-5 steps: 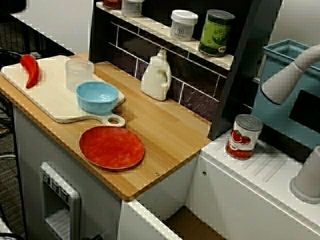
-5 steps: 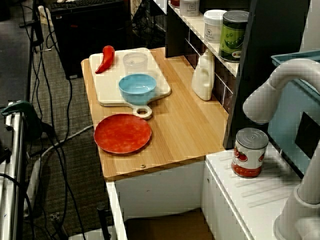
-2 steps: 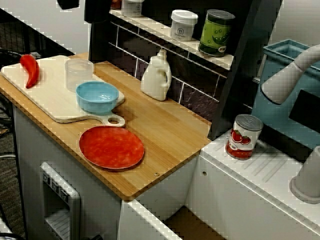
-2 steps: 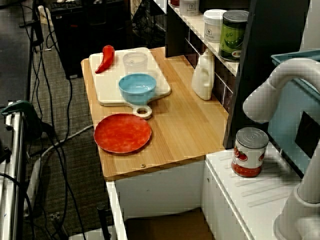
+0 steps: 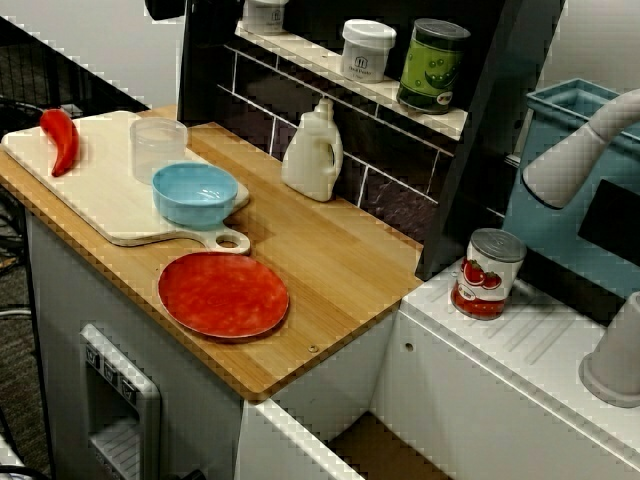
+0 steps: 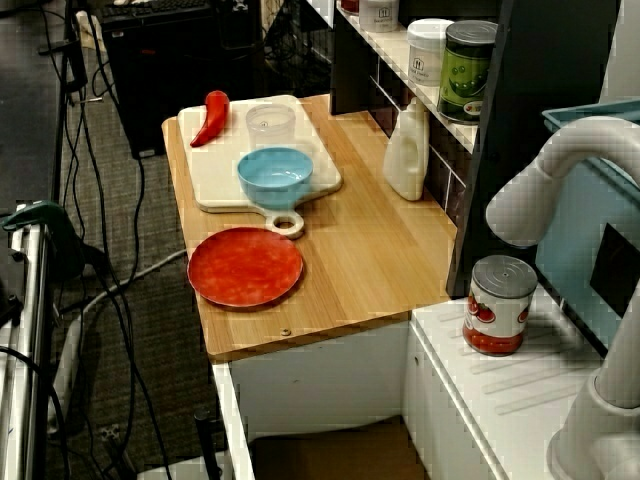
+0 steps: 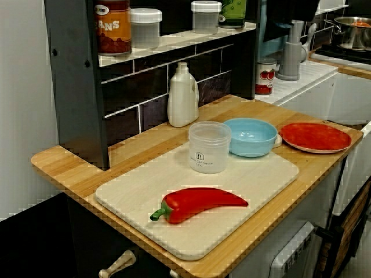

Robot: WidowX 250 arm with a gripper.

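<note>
Only a dark fragment of the gripper [image 5: 165, 8] shows, cut off by the top edge of the view from the front. We cannot tell whether its jaws stand apart or together, and we see nothing held in it. In that view it hangs well above the cutting board [image 5: 100, 195], over the board's wall-side edge. The nearest item is the clear cup [image 5: 158, 148], which stands upright on the board near that edge. The blue bowl [image 5: 195, 193] sits on the board's handle end, just beside the cup; we cannot tell whether the two touch. The red pepper [image 5: 60, 140] lies on the board at the end opposite the handle, apart from the cup. The red plate [image 5: 223, 295] rests on the counter just past the board's handle. The white bottle [image 5: 313, 150] stands off the board, against the tiled wall. The tomato can [image 5: 486, 273] stands well apart from the board, beside the white arm [image 5: 580, 150].
</note>
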